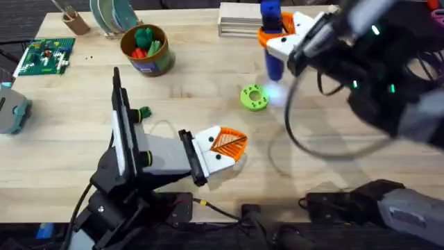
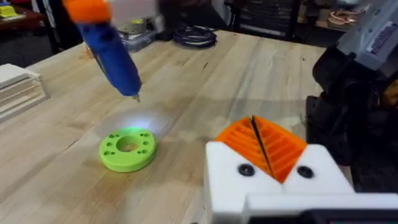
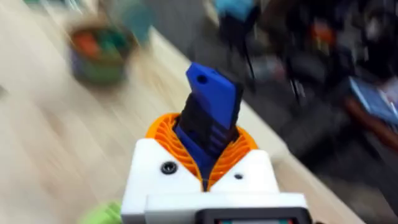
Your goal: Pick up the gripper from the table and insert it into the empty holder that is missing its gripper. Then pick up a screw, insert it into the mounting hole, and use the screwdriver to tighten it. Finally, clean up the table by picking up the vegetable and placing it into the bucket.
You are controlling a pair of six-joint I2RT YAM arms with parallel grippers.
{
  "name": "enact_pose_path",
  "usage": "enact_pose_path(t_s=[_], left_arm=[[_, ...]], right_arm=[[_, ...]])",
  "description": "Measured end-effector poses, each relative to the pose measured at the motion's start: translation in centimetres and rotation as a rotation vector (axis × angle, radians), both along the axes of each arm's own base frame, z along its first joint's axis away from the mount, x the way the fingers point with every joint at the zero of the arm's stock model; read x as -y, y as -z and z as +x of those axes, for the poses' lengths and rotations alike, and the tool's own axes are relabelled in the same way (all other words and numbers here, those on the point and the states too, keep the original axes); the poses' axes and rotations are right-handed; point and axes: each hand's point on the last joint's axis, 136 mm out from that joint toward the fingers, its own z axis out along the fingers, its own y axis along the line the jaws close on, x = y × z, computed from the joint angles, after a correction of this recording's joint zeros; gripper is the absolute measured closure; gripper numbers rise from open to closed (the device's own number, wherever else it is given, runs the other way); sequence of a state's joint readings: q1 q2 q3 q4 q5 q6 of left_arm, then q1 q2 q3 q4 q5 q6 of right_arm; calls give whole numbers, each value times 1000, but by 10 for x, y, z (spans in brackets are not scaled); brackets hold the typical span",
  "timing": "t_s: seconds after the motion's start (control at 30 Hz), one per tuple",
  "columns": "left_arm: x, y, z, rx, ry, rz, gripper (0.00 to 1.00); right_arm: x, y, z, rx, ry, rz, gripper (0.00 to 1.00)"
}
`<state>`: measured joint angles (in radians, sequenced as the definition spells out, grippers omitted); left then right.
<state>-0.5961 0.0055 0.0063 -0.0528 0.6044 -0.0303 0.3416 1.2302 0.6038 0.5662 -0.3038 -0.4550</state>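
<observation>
My right gripper (image 1: 276, 36) is shut on the blue screwdriver (image 1: 272, 52), which hangs tilted with its tip just above the table (image 1: 333, 173), beside the bright green holed disc (image 1: 254, 97). The right wrist view shows the orange pads (image 3: 163, 132) clamped on the blue handle (image 3: 208, 115). My left gripper (image 1: 229, 144) rests low at the table's middle, shut on nothing. Its two orange ribbed fingers (image 2: 273, 146) sit pressed together in the white holder (image 2: 224, 180), which shows two dark screw heads. The tiny dark green vegetable (image 1: 143, 112) lies beside the left arm. The bucket (image 1: 146, 50) holds red and green toys.
A green brick board (image 1: 46, 55) and a grey-teal object (image 1: 12, 107) lie at the left. A tan cup (image 1: 75, 22) and a stack of wooden boards (image 1: 241, 19) stand at the back. Dark cables loop under the right arm (image 1: 305, 139).
</observation>
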Motion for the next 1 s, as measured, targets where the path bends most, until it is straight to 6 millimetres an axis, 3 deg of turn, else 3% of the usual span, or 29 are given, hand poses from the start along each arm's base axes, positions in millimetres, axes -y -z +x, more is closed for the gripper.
enact_pose_path(t_s=[0.1,0.2,0.4,0.5,0.73,0.83,1.0], left_arm=[[0,0,0,0,0,0,997],[0,0,0,0,0,0,997],[0,0,0,0,-3,0,997],[0,0,0,0,-3,0,997],[0,0,1,0,-3,0,997],[0,0,1,0,-7,0,997],[-1,0,3,1,-22,1,997]], right_arm=[[18,26,35,-52,58,-143,969],[28,37,62,-43,87,-263,969],[27,49,91,-4,62,-503,969],[27,70,95,-13,34,-640,969],[44,157,83,-153,-54,-958,970],[52,173,79,-184,-66,-1033,970],[58,179,76,-212,-61,-1060,970]])
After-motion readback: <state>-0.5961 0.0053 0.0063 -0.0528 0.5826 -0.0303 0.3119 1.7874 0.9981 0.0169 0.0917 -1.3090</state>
